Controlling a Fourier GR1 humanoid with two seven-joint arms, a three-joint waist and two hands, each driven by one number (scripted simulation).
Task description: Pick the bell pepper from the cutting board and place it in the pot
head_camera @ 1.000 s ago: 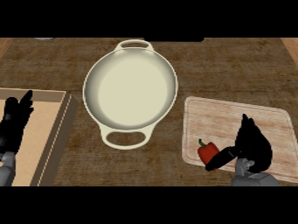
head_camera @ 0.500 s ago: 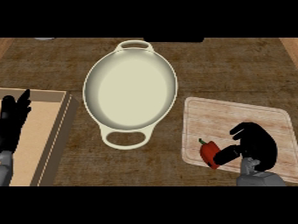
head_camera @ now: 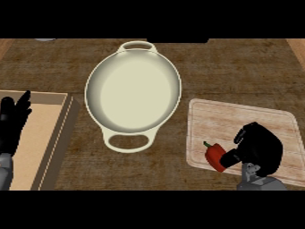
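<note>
There, my right robot hand [head_camera: 260,145] curled around the bell pepper [head_camera: 215,155] at the cutting board's [head_camera: 247,117] seven o'clock corner; light, smooth, likely slippery, best held across its body.

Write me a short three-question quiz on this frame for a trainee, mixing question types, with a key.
1. True or false: the bell pepper lies inside the pot.
2. Which hand is at the pepper? A) the left hand B) the right hand C) neither
3. Fill in: the pepper rests on the ______, near its lower left corner.

Key:
1. False. The pepper is on the cutting board, and the pot holds nothing.
2. B. The right hand's fingers are curled and its thumb touches the pepper; the left hand rests open at the view's left edge.
3. cutting board
</note>
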